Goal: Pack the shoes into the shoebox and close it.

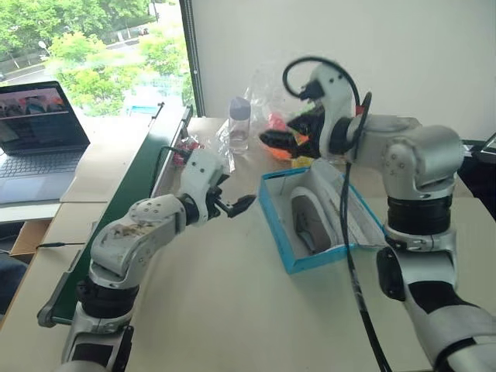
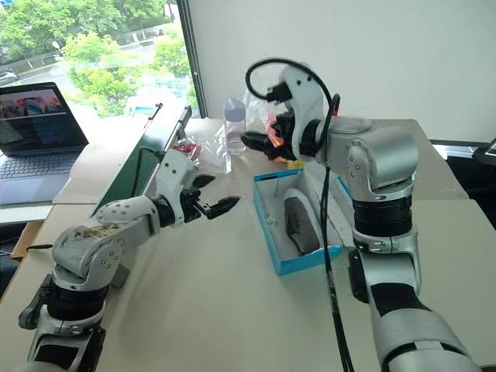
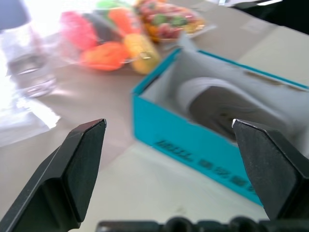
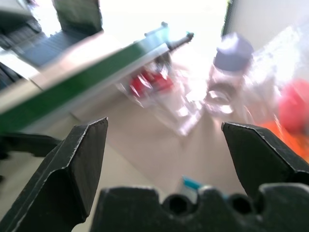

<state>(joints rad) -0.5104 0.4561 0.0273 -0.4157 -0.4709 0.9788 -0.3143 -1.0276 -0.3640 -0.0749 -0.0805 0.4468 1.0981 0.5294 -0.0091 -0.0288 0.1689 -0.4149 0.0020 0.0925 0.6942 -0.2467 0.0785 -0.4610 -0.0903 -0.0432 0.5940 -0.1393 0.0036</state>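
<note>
The shoebox [image 1: 288, 249] is bright blue with a white inside and stands open on the table right of centre. A grey shoe [image 1: 308, 222] with a pale sole lies in it, also seen in the left wrist view as the shoe [image 3: 227, 108] behind the blue shoebox wall [image 3: 193, 142]. My left gripper [image 1: 232, 204] hovers just left of the box, pointing at it, open with nothing between its fingers [image 3: 82, 164]. My right gripper [image 2: 260, 144] is raised above the box's far end, pointing left, open and empty, its fingers [image 4: 72, 164] wide apart.
A long dark green board [image 1: 132, 198] runs along the table's left side. A laptop [image 1: 35, 132] sits further left. A clear bottle [image 1: 239, 122] and plastic bags of colourful toy food [image 3: 116, 46] lie behind the box. A black cable [image 1: 353, 263] hangs from my right arm.
</note>
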